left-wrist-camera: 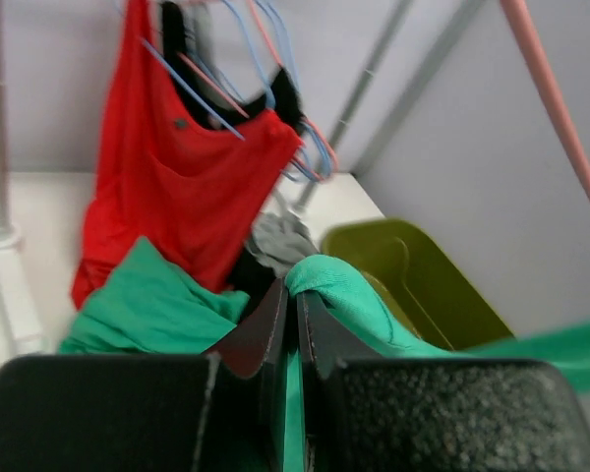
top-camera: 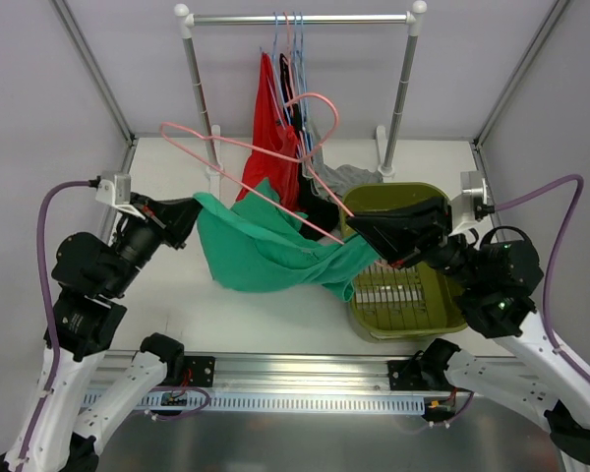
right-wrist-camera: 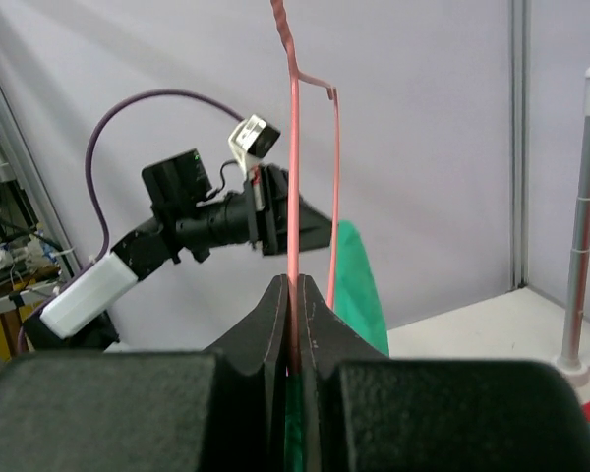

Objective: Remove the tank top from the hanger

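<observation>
Olive basket (top-camera: 413, 332), lower right of the top view: slatted floor bare where visible, the rest hidden by the right arm. At mid-frame, the left gripper (top-camera: 195, 214) is pinched tight on the green tank top (top-camera: 261, 254). The right gripper (top-camera: 359, 231) is clamped on the pink hanger (right-wrist-camera: 293, 177). Judged purpose: opposed holds to draw cloth off wire. The tank top sags between them, apparently not yet free. Beyond, a red garment (top-camera: 268, 118) hangs on the rail (top-camera: 300, 18).
</observation>
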